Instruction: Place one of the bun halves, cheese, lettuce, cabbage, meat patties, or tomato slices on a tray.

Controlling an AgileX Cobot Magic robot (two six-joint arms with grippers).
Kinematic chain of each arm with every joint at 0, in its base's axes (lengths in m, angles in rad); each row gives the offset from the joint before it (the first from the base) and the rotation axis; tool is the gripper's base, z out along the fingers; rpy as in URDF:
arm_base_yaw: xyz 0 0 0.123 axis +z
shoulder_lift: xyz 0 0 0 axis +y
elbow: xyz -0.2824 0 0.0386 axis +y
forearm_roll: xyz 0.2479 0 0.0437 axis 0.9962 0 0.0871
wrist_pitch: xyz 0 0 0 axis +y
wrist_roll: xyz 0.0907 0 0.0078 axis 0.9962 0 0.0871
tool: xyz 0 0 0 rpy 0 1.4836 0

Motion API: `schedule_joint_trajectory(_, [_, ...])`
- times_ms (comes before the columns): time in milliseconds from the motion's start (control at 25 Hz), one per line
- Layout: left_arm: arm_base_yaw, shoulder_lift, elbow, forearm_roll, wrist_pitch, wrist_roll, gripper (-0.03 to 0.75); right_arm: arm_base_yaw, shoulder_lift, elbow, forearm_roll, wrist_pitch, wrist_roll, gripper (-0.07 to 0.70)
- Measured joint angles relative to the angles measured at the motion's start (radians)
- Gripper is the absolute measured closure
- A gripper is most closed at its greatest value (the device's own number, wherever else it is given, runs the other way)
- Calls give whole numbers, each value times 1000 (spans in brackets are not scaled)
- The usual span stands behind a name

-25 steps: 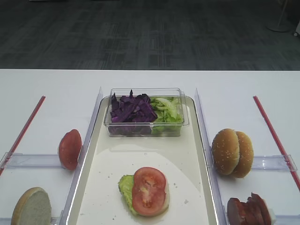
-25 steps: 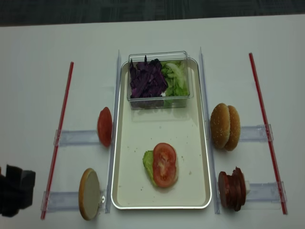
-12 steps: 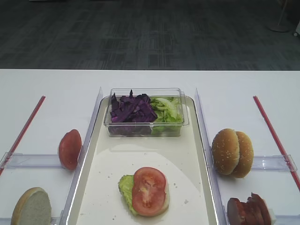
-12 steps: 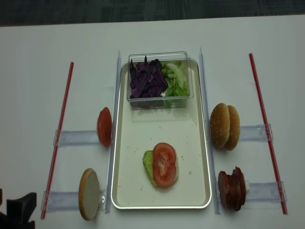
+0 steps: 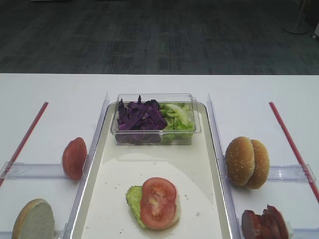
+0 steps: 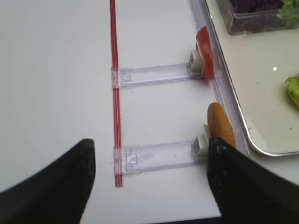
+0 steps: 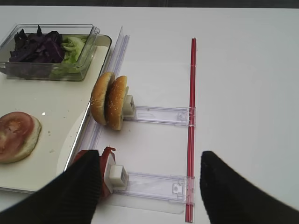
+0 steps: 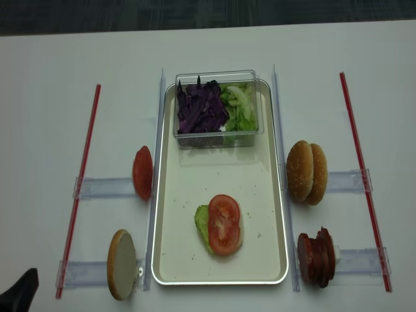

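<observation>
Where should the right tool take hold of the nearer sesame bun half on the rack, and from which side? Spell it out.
Grip the bun half across its thickness, at the upper rim, coming straight down from above. It stands on edge against its twin, crust toward the tray, so only the top edge is free; one finger must slip into the seam between them. The right tool is open.

No readable text, labels or numbers anywhere

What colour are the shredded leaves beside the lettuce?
Dark purple cabbage, clearest in the exterior high view.
</observation>
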Motion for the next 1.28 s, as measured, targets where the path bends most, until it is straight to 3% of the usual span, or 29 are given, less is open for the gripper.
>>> schedule_joint_trajectory(280, [0,-107,0,0,4,0,237,0,0,0,0,0,0,147])
schedule_joint_trajectory(1280, [0,-111,16,3,18,-33,237,0,0,0,0,0,0,148])
